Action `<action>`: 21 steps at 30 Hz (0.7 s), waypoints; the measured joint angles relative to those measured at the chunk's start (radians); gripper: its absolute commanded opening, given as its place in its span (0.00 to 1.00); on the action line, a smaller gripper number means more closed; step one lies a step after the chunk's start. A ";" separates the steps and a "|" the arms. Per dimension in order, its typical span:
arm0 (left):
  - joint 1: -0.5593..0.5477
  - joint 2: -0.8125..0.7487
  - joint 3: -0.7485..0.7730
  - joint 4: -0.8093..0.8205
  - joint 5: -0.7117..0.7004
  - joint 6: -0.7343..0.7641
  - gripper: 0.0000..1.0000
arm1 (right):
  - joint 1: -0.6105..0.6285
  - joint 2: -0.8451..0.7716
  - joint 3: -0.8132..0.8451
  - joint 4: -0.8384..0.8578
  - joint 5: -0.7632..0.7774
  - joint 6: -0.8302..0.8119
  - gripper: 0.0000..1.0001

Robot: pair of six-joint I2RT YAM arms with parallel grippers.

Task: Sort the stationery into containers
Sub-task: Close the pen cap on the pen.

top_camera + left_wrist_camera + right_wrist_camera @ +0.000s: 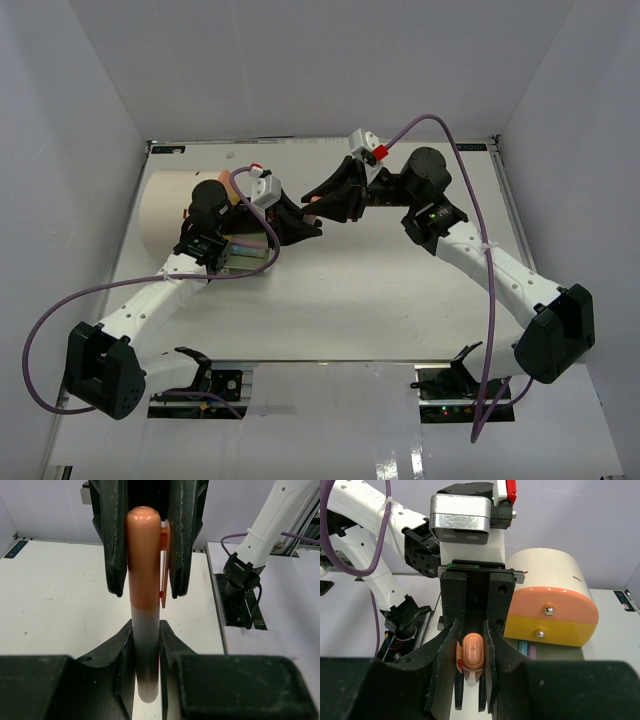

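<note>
**DESK:** What are we looking at, above the white tabletop?

**PHOTOGRAPHER:** A handover, by the look of it. A slim orange-capped plastic pen with a pale grey barrel hangs between the two arms, well clear of the surface. The left gripper is pinched tight on the barrel. The right gripper is closed narrowly on the cap end, the clip lying against one finger.

**DESK:** Why both at once?

**PHOTOGRAPHER:** My reading is that neither lets go until the other has it, so the pen cannot drop.

**DESK:** And the containers?

**PHOTOGRAPHER:** The big cream drum lies on its side on the left arm's side of the table. Its round face is orange above and yellow below, each half with a small metal knob. The pen is near it, not yet in it.
</note>
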 measured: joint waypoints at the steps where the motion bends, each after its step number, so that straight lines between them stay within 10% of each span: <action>1: 0.000 0.000 0.000 0.000 0.000 0.002 0.00 | 0.000 0.000 0.000 0.000 0.000 0.000 0.08; 21: -0.014 -0.010 -0.066 -0.065 -0.026 0.068 0.00 | 0.002 -0.040 -0.082 -0.025 0.036 -0.008 0.11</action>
